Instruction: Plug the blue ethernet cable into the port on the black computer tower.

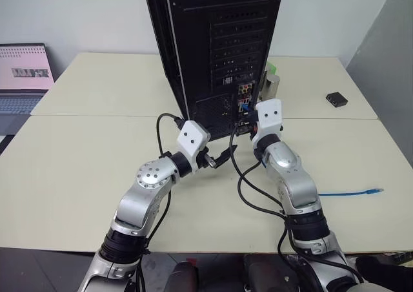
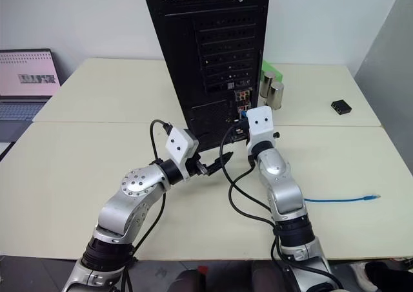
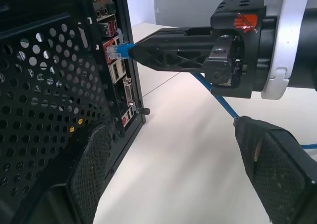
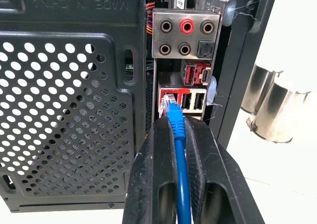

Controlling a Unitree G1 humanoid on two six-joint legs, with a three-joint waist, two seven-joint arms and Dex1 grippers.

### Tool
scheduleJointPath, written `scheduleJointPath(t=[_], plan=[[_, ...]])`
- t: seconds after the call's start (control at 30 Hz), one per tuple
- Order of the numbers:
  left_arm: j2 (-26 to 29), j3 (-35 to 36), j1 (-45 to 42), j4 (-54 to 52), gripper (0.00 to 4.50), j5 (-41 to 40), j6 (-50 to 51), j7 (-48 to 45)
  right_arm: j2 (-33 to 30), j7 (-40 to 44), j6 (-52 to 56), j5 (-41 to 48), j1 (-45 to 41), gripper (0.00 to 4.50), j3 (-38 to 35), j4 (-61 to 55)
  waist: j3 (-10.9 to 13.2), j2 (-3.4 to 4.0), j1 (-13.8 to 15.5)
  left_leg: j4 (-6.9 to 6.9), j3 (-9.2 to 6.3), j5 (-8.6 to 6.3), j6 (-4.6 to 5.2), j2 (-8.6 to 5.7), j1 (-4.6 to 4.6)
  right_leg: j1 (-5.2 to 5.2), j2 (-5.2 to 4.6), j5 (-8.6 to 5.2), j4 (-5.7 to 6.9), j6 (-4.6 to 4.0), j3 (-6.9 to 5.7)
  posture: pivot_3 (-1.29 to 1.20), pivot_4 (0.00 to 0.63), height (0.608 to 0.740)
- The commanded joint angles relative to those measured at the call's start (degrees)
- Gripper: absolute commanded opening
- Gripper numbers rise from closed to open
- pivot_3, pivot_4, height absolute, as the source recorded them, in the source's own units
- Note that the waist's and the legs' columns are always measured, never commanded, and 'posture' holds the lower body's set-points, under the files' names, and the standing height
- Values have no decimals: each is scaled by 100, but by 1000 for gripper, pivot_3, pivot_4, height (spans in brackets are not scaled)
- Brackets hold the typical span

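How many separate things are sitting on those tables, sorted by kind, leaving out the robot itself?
Black computer tower: 1
Blue ethernet cable, its plug pinched in the right gripper at the tower's port: 1
Metal cylinders beside the tower: 2
Laptop: 1
Small black box: 1
Green item behind the cylinders, mostly hidden: 1
Total: 7

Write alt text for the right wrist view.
The right hand pinches the blue ethernet cable just behind its plug, whose tip sits at the port on the black computer tower. Round audio jacks sit above; two metal cylinders stand beside the tower.
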Motion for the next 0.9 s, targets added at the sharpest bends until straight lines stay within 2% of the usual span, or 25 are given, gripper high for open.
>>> scheduleJointPath(t=[0.03,0.9], plan=[[-69,81,-104,-159,4087,12,-135,25,44,-61,-180,9,-206,0,-133,13,0,0,-1,0,0,0,0,0,0,0,0,0,0,0,0,0,150,740],[-185,23,-94,-145,4087,191,-246,103,139,40,-225,104,-692,0,-180,561,0,0,-81,0,4,0,0,1,3,0,1,0,0,0,5,0,150,740]])
